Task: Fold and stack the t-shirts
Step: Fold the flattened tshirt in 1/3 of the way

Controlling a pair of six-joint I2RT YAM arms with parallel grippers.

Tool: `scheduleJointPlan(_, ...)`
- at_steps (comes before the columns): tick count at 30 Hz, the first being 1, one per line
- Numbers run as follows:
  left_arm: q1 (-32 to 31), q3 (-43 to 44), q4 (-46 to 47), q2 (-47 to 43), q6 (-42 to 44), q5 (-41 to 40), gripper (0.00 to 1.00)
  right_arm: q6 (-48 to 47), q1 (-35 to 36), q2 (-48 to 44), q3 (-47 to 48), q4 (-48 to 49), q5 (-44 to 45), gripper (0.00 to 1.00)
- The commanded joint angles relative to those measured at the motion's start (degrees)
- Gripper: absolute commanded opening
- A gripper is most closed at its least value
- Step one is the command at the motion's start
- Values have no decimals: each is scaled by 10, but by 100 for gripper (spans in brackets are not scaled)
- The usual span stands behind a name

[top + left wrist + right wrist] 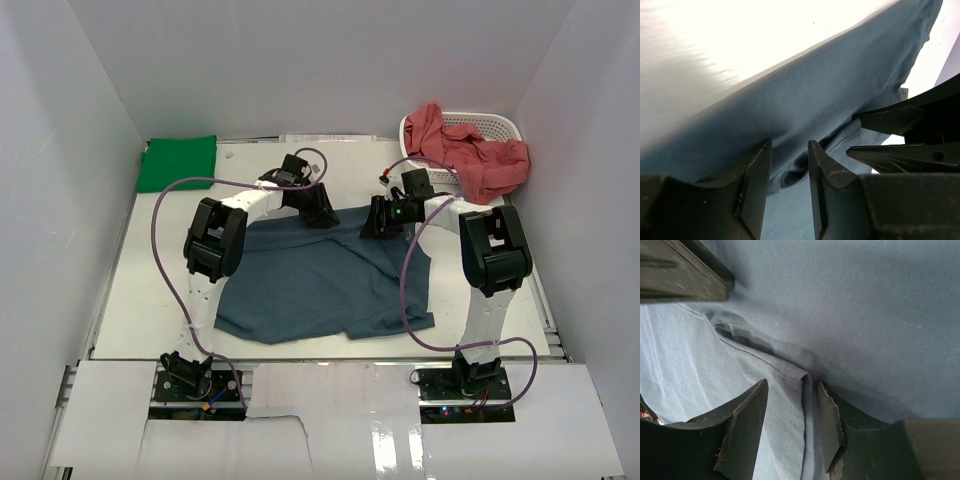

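A slate blue t-shirt lies spread on the table, with its right part folded over. Both grippers are down on its far edge, close together. My left gripper is open, and a small ruck of the blue cloth lies just past its tips. My right gripper is open with its fingers either side of a stitched hem fold; a gap shows on both sides of it. A folded green t-shirt lies at the back left. Salmon red t-shirts spill over the basket.
A white perforated basket stands at the back right corner. White walls close in the table on three sides. The purple cables loop out beside each arm. My right gripper's fingers show at the right of the left wrist view.
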Motion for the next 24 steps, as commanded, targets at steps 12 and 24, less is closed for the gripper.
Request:
scheduleJointPlan(12, -25, 8, 5, 8, 9, 9, 45, 5, 11, -21, 12, -9, -5, 34)
scheduleJointPlan(24, -32, 10, -1, 11, 14, 6, 45, 5, 24, -47, 16, -21, -11, 31)
